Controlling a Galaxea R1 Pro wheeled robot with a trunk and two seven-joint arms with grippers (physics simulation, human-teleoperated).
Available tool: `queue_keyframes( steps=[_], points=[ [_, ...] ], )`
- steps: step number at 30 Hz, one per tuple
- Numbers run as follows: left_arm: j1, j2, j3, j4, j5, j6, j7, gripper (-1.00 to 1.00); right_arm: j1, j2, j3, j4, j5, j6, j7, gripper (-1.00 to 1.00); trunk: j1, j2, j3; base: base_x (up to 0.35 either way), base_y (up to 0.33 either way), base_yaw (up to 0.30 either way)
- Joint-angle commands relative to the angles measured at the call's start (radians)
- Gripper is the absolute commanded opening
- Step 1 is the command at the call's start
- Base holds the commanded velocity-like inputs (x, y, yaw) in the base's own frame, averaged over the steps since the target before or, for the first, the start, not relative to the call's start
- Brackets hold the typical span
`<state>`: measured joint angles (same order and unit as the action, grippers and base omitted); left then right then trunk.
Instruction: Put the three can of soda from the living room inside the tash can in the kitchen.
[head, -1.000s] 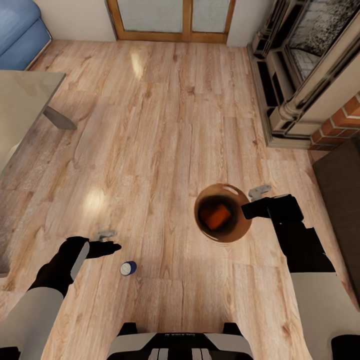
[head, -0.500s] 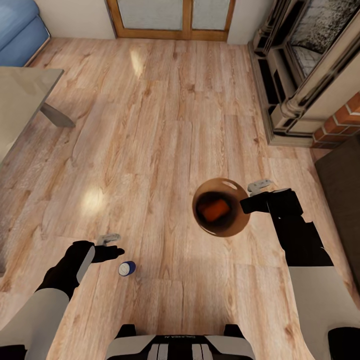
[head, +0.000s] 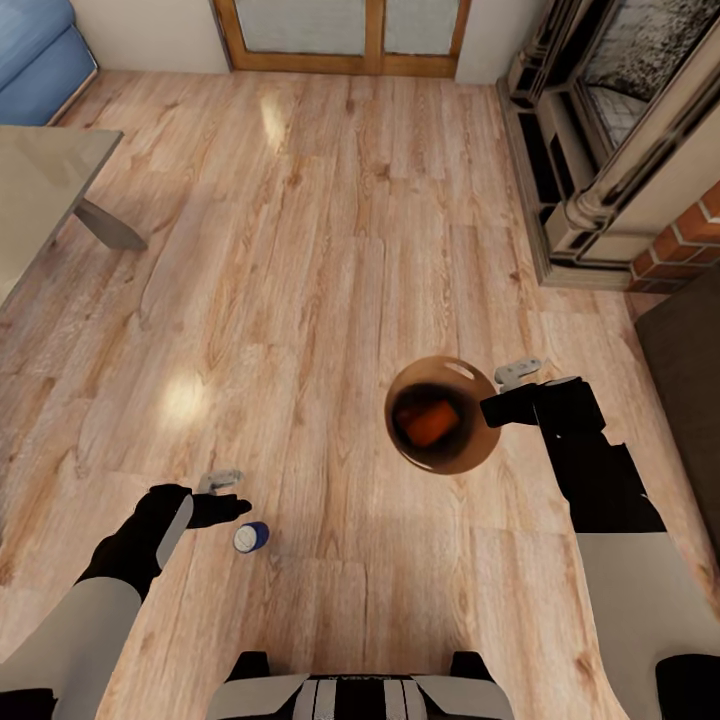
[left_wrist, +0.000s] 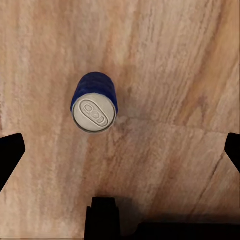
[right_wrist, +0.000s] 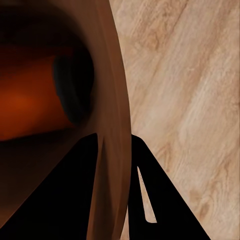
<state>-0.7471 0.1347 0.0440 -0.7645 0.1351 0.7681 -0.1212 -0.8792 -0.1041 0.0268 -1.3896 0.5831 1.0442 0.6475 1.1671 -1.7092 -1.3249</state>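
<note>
Living room, wood floor (head: 330, 250). Dark blue soda can (head: 251, 537) stands upright on the boards, just beside the left gripper (head: 222, 496), whose fingers are spread wide (tips sit at opposite edges of the wrist view, can (left_wrist: 94, 102) off-centre between them).

Right gripper (head: 505, 395) is clamped on the rim of the trash can (head: 455, 455), held off the floor; an orange can (head: 427, 422) lies inside.

Judgement: the step is grasping the blue can. Centre the fingers over it first, descend straight, close on the body below the silver top.

Hard to read: whether a second orange can lies in the bin's dark interior; the can's base; gripper height above the can.
</note>
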Motion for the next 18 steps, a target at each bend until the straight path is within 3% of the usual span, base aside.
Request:
queue_keyframes(
  steps=[1, 9, 12, 18],
  points=[
    [0.000, -0.001, -0.002, 0.005, 0.000, 0.000, 0.000, 1.00, -0.001, 0.000, 0.000, 0.000, -0.007, 0.003, 0.003, -1.00, 0.004, -0.007, -0.003, 0.000, 0.000, 0.000],
    [0.000, -0.004, -0.008, 0.022, 0.000, -0.001, 0.001, 1.00, 0.000, 0.008, 0.001, 0.000, 0.035, 0.003, 0.004, -1.00, 0.034, -0.063, -0.028, 0.000, 0.000, 0.000],
    [0.000, -0.004, -0.009, 0.025, -0.001, -0.023, 0.000, 1.00, 0.000, 0.033, 0.000, -0.003, 0.041, 0.003, 0.003, -1.00, 0.046, -0.084, -0.038, 0.000, 0.000, 0.000],
    [-0.001, -0.004, -0.012, 0.054, 0.000, -0.041, 0.001, 1.00, 0.000, 0.050, 0.001, -0.005, 0.043, 0.003, 0.003, -1.00, 0.069, -0.126, -0.056, 0.000, 0.000, 0.000]
  ],
)
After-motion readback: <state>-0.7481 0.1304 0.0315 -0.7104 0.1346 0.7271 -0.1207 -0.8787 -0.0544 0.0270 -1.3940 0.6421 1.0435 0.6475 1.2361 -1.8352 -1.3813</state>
